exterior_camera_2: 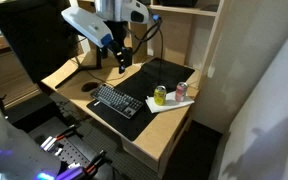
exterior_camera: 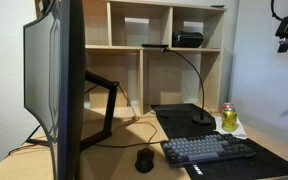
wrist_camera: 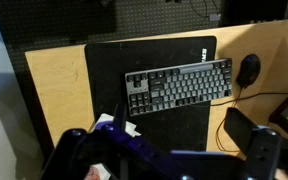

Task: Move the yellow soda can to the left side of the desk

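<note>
The gripper [exterior_camera_2: 120, 63] hangs wide open above the table [exterior_camera_2: 64, 73] (holding nothing); the yellow soda can [exterior_camera_2: 160, 96] stands well apart.

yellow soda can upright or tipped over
Upright. The yellow soda can stands on its base with its top facing up in both exterior views.

arm [exterior_camera_2: 92, 20]: white shell, blue trim | claw [exterior_camera_2: 119, 62]: blk

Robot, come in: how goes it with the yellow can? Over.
Gripper open, empty, high over desk. Yellow can untouched, beside red can. Black stand close by.
</note>
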Tool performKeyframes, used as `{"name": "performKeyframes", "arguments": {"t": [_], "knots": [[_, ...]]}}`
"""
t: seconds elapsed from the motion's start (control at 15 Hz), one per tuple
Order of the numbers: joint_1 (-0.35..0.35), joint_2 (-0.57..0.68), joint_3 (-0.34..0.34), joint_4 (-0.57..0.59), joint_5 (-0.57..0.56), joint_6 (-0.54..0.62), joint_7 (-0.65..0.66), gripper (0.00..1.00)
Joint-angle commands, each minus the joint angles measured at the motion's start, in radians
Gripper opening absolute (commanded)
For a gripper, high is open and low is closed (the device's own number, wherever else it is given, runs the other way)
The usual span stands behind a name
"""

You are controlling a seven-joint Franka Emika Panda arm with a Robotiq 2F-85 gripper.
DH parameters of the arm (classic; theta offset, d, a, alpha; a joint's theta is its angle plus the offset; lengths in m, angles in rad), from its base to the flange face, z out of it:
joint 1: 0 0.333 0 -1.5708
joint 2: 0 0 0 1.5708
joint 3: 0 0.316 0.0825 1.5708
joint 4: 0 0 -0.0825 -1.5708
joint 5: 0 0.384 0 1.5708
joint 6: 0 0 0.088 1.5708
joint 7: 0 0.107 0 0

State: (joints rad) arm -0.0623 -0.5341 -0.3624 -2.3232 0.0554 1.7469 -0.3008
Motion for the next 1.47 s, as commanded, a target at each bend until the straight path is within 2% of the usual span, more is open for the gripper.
{"name": "performKeyframes", "arguments": {"t": [0.0,0.07,0.33,0.4,0.53,0.6,0.87,0.93,1.07,1.27,1.33,1.4], "knots": [[-0.036,0.008,0.029,0.003,0.016,-0.004,-0.016,1.0],[-0.033,0.058,0.031,0.016,0.033,0.081,0.01,1.0],[0.007,0.228,0.008,0.073,0.222,0.452,0.002,1.0],[0.004,0.283,0.013,0.103,0.267,0.489,0.042,1.0],[-0.007,0.336,0.009,0.172,0.337,0.383,0.085,1.0],[-0.028,0.269,0.038,0.089,0.294,0.443,0.05,1.0],[-0.034,0.338,0.043,0.157,0.329,0.412,0.074,1.0],[-0.049,0.399,0.07,0.181,0.244,0.439,0.179,1.0],[-0.048,0.511,0.099,0.206,0.22,0.493,0.295,1.0],[-0.043,0.635,0.135,0.235,0.232,0.479,0.411,1.0],[-0.044,0.684,0.147,0.241,0.23,0.533,0.466,1.0],[-0.049,0.728,0.154,0.27,0.252,0.508,0.496,1.0]]}}
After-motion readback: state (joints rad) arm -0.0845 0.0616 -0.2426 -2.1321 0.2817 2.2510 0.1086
